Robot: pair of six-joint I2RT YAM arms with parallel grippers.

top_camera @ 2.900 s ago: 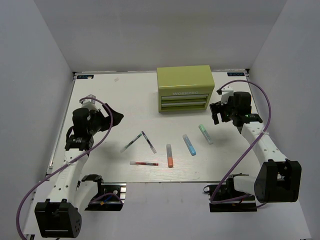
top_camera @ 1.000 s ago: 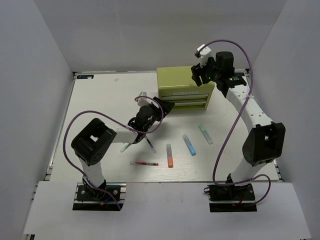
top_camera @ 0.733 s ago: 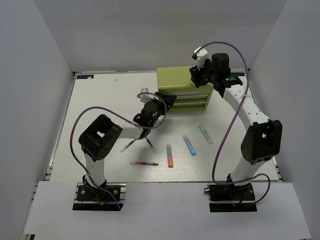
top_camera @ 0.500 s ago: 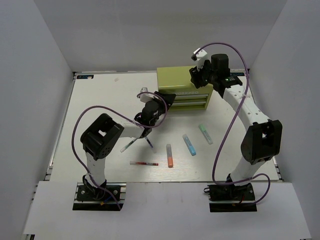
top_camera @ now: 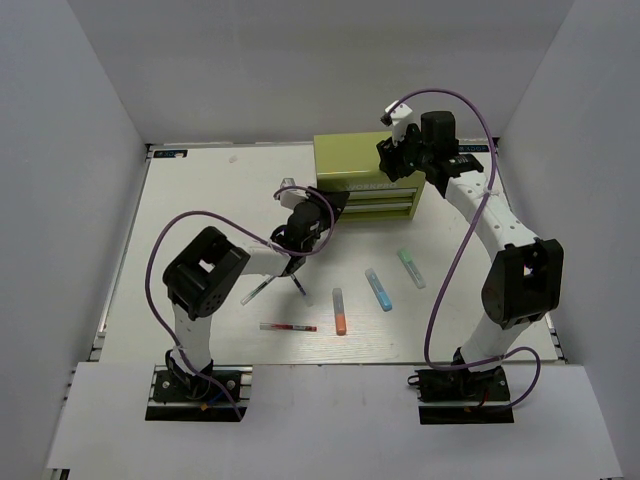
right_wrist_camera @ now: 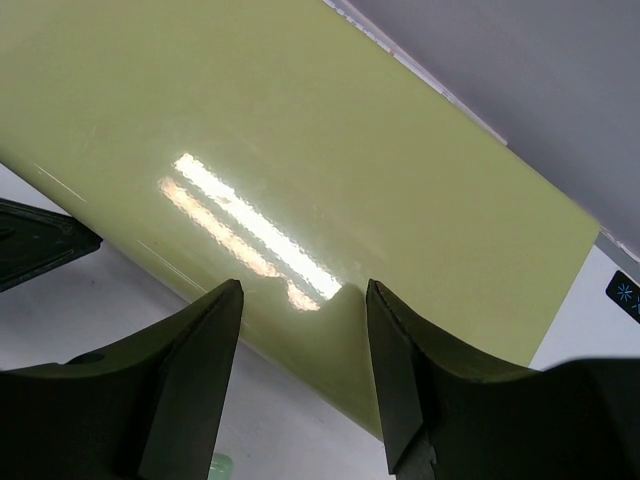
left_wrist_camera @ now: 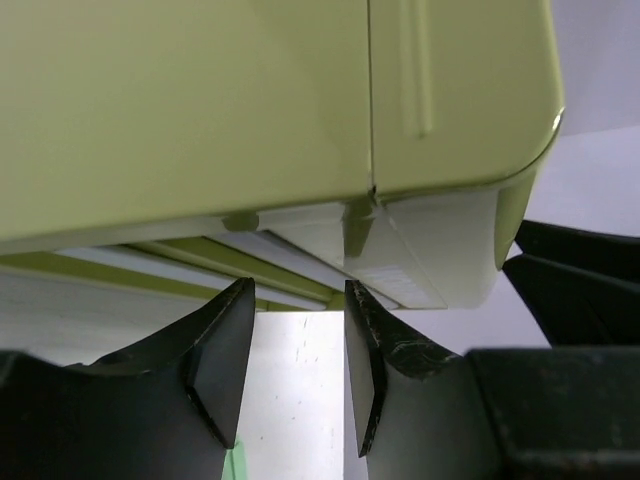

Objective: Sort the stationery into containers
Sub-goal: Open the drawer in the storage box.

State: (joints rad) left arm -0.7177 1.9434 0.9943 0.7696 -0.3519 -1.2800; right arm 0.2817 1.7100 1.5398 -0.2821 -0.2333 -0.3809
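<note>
Glossy olive-green cabinet (top_camera: 368,175), two front drawers, sat at bench's (top_camera: 200,220) 12 o'clock. Left gripper (left_wrist_camera: 297,350), jaws apart, empty, at its 8 o'clock corner; right gripper (right_wrist_camera: 303,370), apart, empty, above top.

cabinet (top_camera: 365,160): left end of the drawer fronts hidden behind the left gripper (top_camera: 335,207) in the top view; cut off by the edges of both wrist views.
dark pens (top_camera: 256,291): upper ends hidden under the left arm (top_camera: 262,258).
right gripper (top_camera: 393,157): whether it touches the cabinet cannot be told.

White links (top_camera: 500,225), black joints (top_camera: 205,280), black wedge-fingered end effectors (left_wrist_camera: 297,290) (right_wrist_camera: 303,290) (a purple cable (top_camera: 200,214) loops along each arm).
</note>
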